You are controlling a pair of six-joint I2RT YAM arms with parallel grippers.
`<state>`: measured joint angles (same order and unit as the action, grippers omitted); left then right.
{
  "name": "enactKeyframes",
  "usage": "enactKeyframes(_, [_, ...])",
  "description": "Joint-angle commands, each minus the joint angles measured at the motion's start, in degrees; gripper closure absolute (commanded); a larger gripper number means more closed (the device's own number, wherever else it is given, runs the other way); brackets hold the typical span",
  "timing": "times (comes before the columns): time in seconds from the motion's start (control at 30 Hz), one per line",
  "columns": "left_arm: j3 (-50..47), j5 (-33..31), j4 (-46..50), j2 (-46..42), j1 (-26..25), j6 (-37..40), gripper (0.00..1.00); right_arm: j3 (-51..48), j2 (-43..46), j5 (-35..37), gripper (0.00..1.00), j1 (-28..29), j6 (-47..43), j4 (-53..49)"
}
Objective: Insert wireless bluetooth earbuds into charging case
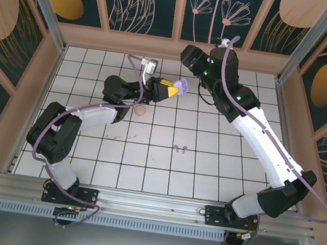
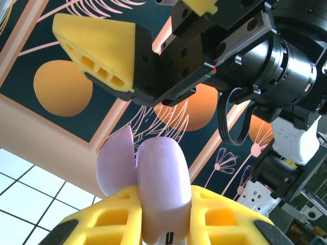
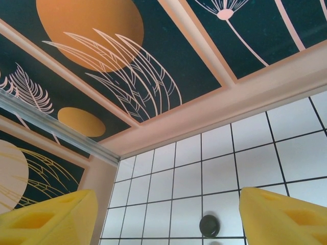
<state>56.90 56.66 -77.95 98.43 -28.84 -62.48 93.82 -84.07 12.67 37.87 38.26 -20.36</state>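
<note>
lavender charging case [image 1: 180,87], lid swung open, sits clamped between the yellow foam fingers [image 2: 199,204] of the left gripper [image 1: 168,90], held up off the white tiled floor [image 1: 218,168] toward the far middle of the enclosure. in the left wrist view the case stands upright between the two pads, its rounded body in front and the thin lid [image 2: 115,163] tilted off to the left behind it; whether anything lies inside it i cannot tell. the right gripper [image 3: 168,219] hangs just above and beyond the case, close but not touching, with its jaws spread wide and nothing between them; its own camera looks past the two yellow fingertips at the tiles and the painted wall panels [image 3: 102,61]. a pair of lavender earbuds [image 1: 178,148] lies on the floor near the middle of the table, well apart from both grippers and nearer the arm bases than the case is. a small pink round object [image 1: 140,111] rests on a tile just beside the left arm's forearm, and the right wrist view shows a small dark round object [image 3: 209,225] lying on the tiles.
</note>
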Motion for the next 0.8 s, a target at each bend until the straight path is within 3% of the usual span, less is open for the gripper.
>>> enactKeyframes(0.0, [0.11,-0.59,-0.53,-2.30,-0.16,1.24,1.00,-1.43,2.31,1.05,0.26,1.48,-0.57,1.55])
enactKeyframes(0.37, [-0.78,-1.56,-0.09,-2.68,-0.16,1.84,1.00,-0.57,1.43,-1.92,0.26,-0.11,-2.31,1.29])
enactKeyframes(0.5, [-0.83,-1.48,0.00,-2.81,-0.16,2.36,1.00,-6.05,3.51,-7.00,0.27,-1.73,-3.55,3.63])
enactKeyframes(0.77, [-3.11,0.24,0.87,-2.26,-0.16,3.64,1.00,-22.05,16.10,-15.85,0.37,-5.20,-6.06,13.16])
